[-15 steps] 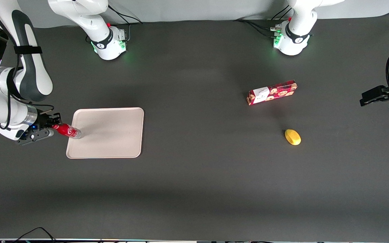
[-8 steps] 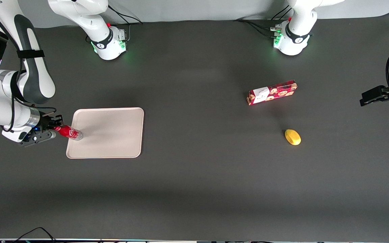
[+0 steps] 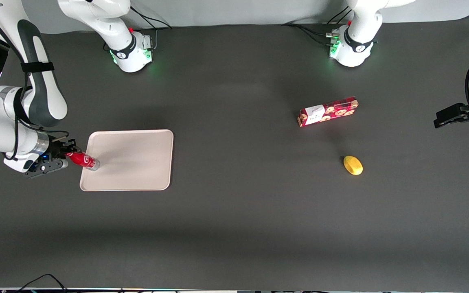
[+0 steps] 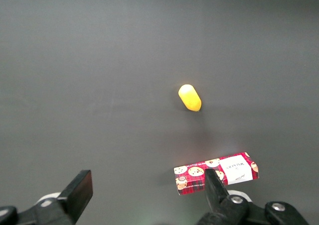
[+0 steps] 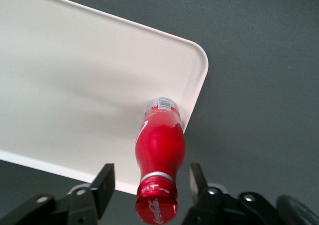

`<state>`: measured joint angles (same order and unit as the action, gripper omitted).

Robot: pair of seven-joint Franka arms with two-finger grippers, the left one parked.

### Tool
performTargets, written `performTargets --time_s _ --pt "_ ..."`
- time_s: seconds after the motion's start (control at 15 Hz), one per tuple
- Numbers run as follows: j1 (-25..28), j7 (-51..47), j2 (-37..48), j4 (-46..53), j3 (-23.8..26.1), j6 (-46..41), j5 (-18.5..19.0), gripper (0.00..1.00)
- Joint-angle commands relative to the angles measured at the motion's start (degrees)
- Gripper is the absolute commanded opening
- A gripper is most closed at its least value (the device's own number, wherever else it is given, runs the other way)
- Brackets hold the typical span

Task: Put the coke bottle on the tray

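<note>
From my station I see the gripper (image 3: 64, 154) at the working arm's end of the table, just beside the tray's (image 3: 136, 179) short edge, with its fingers (image 5: 104, 181) spread apart on either side of the coke bottle (image 3: 82, 159) and a clear gap between each pad and the red cap; the bottle stands with its clear base on the tray (image 5: 75, 85), just inside the rim near a rounded corner, and I read the coke bottle (image 5: 158, 160) as upright on that base; toward the parked arm's end of the table lie a red cookie box (image 3: 327, 111) and, nearer the front camera than the box, a small yellow object (image 3: 353, 165), well apart from the tray.
</note>
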<state>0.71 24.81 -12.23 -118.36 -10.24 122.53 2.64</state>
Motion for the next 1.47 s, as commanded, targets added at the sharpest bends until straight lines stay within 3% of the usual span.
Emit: performTargets --time_s 0.0,0.2,0.6,0.73,0.93,1.2,1.4 --pt "0.3 0.7 -0.5 1.7 -0.4 -0.4 -1.3 1.0" --pt "0.4 0.4 0.4 6.5 -0.4 -4.0 -1.3 1.0" --pt "0.5 -3.5 0.5 25.9 0.3 -18.5 -2.8 1.0" --pt "1.0 -6.9 0.5 31.5 1.4 -22.0 -2.8 1.0" --pt "1.2 -20.1 0.5 37.8 5.4 -26.9 -2.8 1.0" --pt "1.2 -30.3 1.5 40.0 9.2 -28.7 -2.7 1.0" --pt "1.2 -29.8 1.9 40.1 9.7 -28.7 -2.8 1.0"
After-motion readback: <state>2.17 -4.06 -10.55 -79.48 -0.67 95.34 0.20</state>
